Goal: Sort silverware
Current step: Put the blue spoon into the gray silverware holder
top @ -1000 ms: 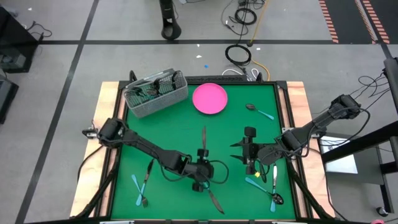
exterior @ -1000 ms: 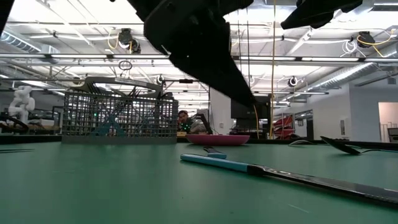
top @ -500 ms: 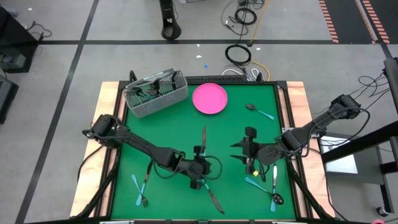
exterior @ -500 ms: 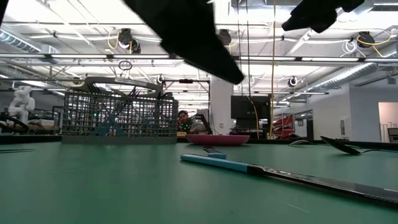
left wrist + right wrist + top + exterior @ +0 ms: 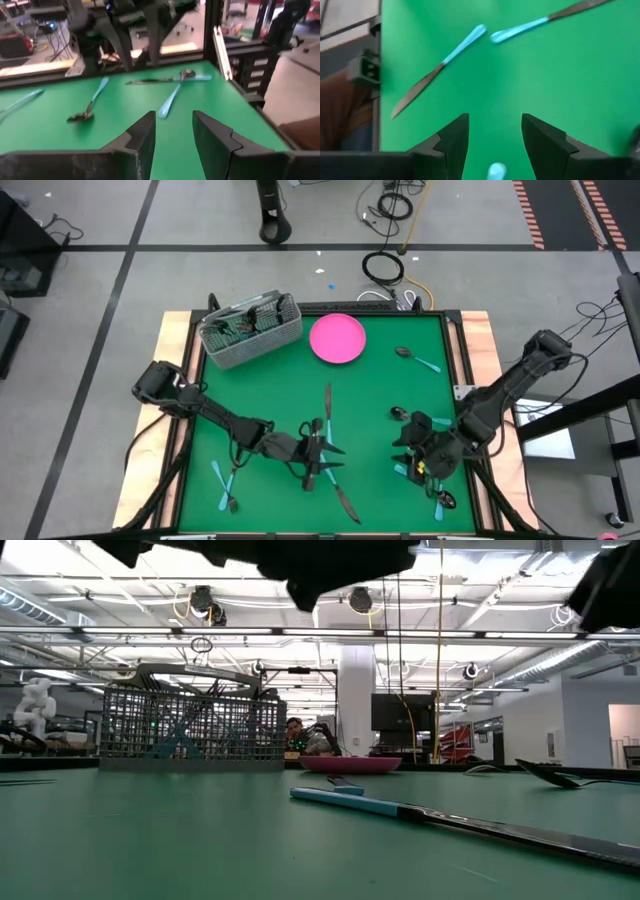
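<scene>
Silverware is scattered over the green worktop (image 5: 260, 395). Near the front left corner lie two blue-handled pieces (image 5: 224, 480). The grey mesh basket (image 5: 249, 330) at the back left holds more cutlery, though what kinds cannot be told. The left gripper (image 5: 325, 458) hangs over the front middle, its fingers (image 5: 141, 137) parted with nothing between them. Just beside it lies a dark metal knife (image 5: 328, 406) toward the back, and another dark knife (image 5: 345, 501) lies toward the front edge. The pink plate (image 5: 337, 338) sits at the back middle. A blue-handled spoon (image 5: 416, 359) lies near the back right. The right gripper (image 5: 412, 455) hovers near the front right, fingers (image 5: 454, 135) apart and empty, over several blue-handled pieces (image 5: 440, 498) beside the right edge.
</scene>
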